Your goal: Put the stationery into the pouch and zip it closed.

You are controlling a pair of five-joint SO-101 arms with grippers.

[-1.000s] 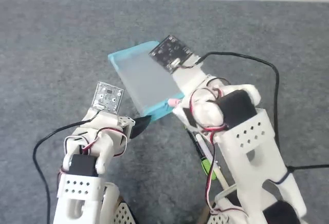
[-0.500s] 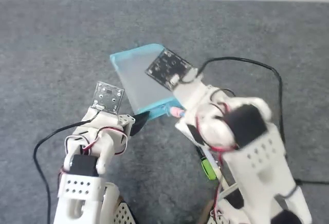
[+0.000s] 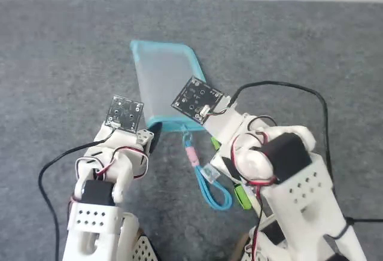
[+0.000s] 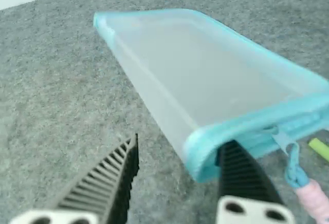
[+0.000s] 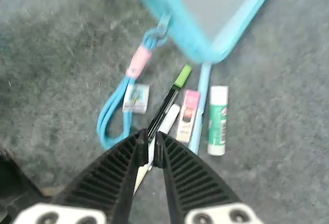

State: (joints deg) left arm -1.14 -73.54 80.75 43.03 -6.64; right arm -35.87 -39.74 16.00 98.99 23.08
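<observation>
Noting change: within the last second the pouch has swung from a slant to lie nearly straight away from the arms. Its blue strap has come out and now trails off the near end.
Right arm: has drawn back off the pouch's near strap-side corner.
Meaning for task: I judge this as setup only. The pouch is squared up, nothing can be seen inside it, and loading and zipping are not yet done.
Pouch place: flat on the grey mat, ahead of both arms.
Long axis: runs near to far, with the zip end toward the arms and the other end pointing away.
Zip: the zip pull sits near the middle of the pouch's near end. I cannot tell whether the mouth is open.
Left side: the left gripper has its fingers spread wide around the pouch's near corner opposite the strap. One finger is right at that corner, the other stands clear over the mat, and nothing is clamped.
Right side: the right gripper has its fingers drawn together with only a slit between them and nothing seen held. It hangs over the pens just off the pouch's near end.
Goods: the stationery lies side by side just beside the pouch's strap-side near corner, all of it outside. It includes a black pen and a glue stick.
</observation>
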